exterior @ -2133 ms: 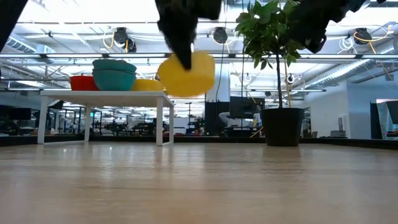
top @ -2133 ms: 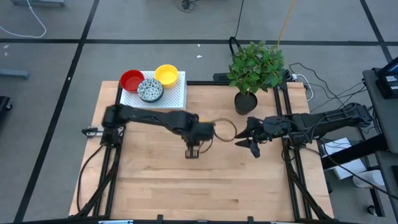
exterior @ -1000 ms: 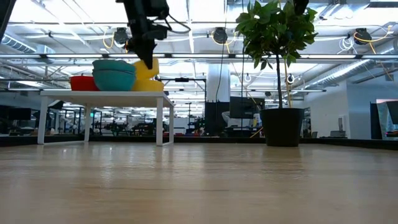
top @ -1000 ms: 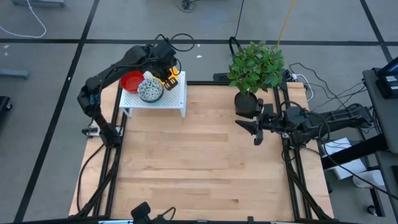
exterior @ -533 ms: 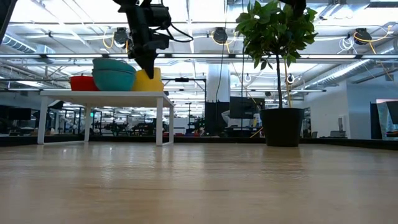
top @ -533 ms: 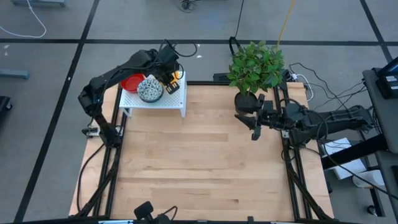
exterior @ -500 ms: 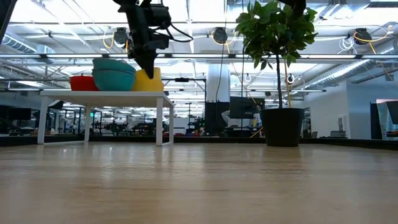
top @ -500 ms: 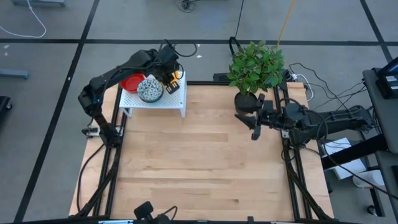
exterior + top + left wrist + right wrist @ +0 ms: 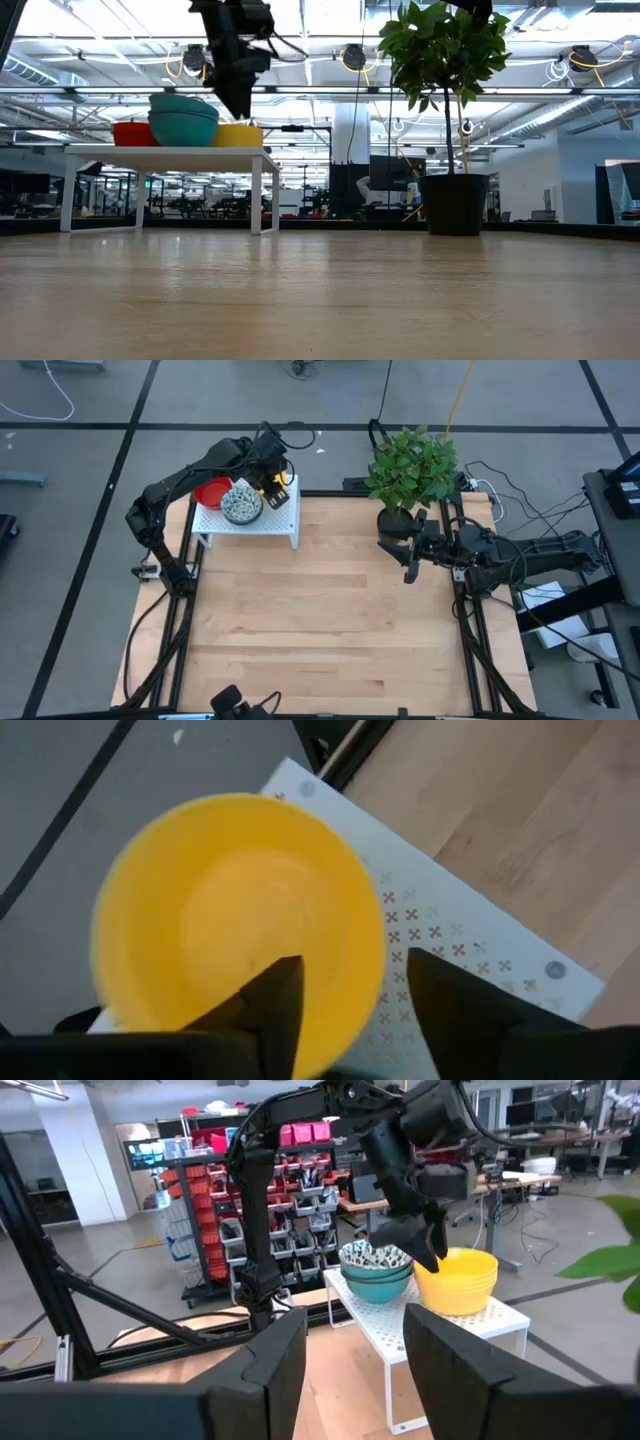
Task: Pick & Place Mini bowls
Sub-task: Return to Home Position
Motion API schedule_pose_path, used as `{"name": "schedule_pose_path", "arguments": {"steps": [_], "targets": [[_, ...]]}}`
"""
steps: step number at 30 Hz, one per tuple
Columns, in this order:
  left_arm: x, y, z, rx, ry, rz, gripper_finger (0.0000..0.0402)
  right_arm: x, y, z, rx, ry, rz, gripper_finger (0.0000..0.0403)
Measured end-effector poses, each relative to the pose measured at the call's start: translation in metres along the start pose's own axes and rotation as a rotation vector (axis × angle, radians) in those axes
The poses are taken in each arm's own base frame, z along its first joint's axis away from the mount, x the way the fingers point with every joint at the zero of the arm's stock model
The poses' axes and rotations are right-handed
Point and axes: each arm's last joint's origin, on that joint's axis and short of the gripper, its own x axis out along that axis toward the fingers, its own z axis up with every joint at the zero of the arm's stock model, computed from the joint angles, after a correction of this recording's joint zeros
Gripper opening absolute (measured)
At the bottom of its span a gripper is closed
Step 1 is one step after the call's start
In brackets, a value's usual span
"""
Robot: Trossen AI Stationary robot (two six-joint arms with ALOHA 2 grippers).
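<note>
wooden table [image 9: 320, 620] carries a white perforated shelf [image 9: 287, 520] at its far-left corner and a black plant pot [image 9: 395, 526] near the far-right edge. on shelf top, 3 groups close together: red bowls [image 9: 208, 491] at left end, speckled bowls [image 9: 241, 506] mid/front, yellow bowls [image 9: 240, 135] at right end.

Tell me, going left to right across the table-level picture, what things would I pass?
Red bowls → blue-green bowls → yellow bowls → potted plant.
</note>
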Motion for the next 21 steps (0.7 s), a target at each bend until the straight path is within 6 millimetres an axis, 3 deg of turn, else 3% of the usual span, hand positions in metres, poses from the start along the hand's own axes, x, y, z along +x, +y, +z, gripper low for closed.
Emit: {"name": "schedule_pose_path", "arguments": {"steps": [5,10,18,21], "targets": [[-0.039,0.0,0.003,-0.005,-0.082,-0.002,0.0213,-0.01,-0.005,0.004,-0.025,-0.006,-0.012,0.0155],[-0.091,-0.004,-0.007,0.013,-0.192,-0.016,0.022,-0.028,-0.014,0.002,-0.069,0.072,-0.04,0.0155],[-0.182,-0.005,-0.067,-0.033,-0.417,-0.061,0.0202,-0.056,-0.022,0.005,-0.073,0.087,-0.042,0.0155],[-0.211,-0.002,-0.093,-0.074,-0.514,-0.085,0.0193,-0.061,-0.025,-0.005,-0.064,0.062,-0.046,0.0155]]}}
